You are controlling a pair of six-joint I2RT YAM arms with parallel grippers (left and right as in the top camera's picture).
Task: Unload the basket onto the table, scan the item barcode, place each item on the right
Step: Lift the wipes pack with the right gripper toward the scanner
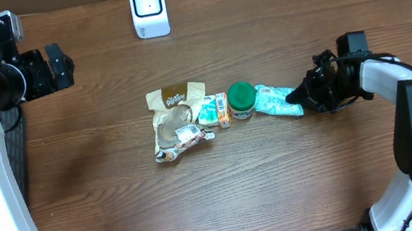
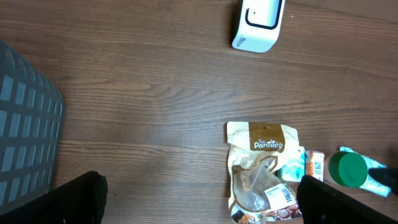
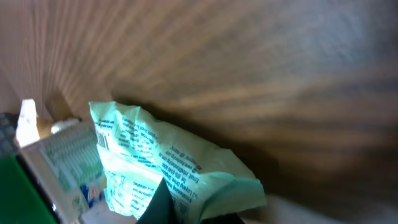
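Wood table (image 1: 119, 199), right arm (image 1: 392, 83) low, fingers (image 1: 298, 96) pinching green packet (image 1: 276, 100)

Soft even light; right wrist view blurred around green packet (image 3: 163, 155).

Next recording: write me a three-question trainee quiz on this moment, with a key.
1. True or false: the white box-shaped scanner stands apart from the grocery items.
2. Which thing is the right gripper shut on? A beige paper pouch; B small teal carton; C mint-green crinkly plastic packet.
3. Fill in: the round jar next to that packet has a ____ lid.
Key: 1 true; 2 C; 3 green.
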